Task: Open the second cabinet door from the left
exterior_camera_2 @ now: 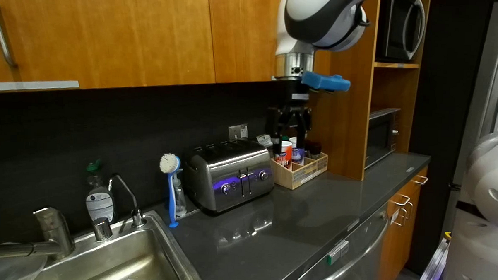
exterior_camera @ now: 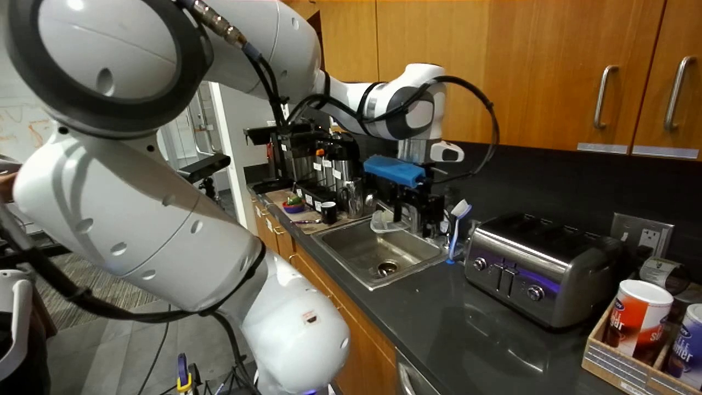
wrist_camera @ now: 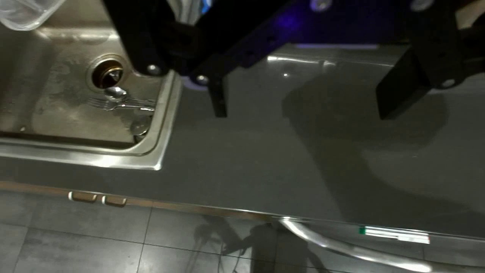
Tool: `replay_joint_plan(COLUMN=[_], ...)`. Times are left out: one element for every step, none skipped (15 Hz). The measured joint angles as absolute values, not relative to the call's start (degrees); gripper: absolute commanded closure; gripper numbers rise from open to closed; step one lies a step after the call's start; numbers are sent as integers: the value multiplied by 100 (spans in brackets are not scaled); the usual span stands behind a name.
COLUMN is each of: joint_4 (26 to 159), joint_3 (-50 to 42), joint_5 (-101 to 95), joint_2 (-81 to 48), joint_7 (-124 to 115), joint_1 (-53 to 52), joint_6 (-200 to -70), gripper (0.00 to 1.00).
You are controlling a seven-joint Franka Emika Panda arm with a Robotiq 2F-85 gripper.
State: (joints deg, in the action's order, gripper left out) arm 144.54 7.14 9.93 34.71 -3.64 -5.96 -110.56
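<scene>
My pincer (wrist_camera: 303,112) stands spread wide over the counter (wrist_camera: 246,163), pointing down, holding and touching nothing. Higher than it is the door (exterior_camera: 526,71): I take it to be the wide upper one, closed, but can't be sure which counts as second. Its handle (exterior_camera: 602,97) runs upright, so I judge I must climb to reach it.
</scene>
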Motion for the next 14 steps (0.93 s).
replay_joint_plan(joint_4=[14416, 14366, 14309, 14258, 14209, 14177, 14163, 14162, 14162, 14163, 14164, 14166, 14172, 14178], joint_3=[911, 1109, 1303, 1483, 1664, 1820, 1974, 2114, 2240, 2346, 2436, 2518, 2587, 2646], joint_5=[1152, 1276, 1361, 1393, 1397, 1397, 1397, 1397, 1397, 1396, 1396, 1396, 1396, 1396], joint_2=[3457, 3428, 3384, 3325, 3252, 3184, 3120, 3065, 3011, 2964, 2926, 2886, 2855, 2825], joint_7=[-536, -698, -845, -974, -1096, -1207, -1308, -1399, -1477, -1544, -1607, -1657, -1705, -1749], joint_1=[-772, -936, -1087, -1219, -1341, -1434, -1510, -1570, -1625, -1675, -1723, -1769, -1811, -1849], joint_6=[-11083, -11109, -11117, -11126, -11155, -11247, -11414, -11636, -11875, -12127, -12387, -12667, -12956, -13257], gripper=[0, 0, 0, 0, 0, 0, 0, 0, 0, 0, 0, 0, 0, 0])
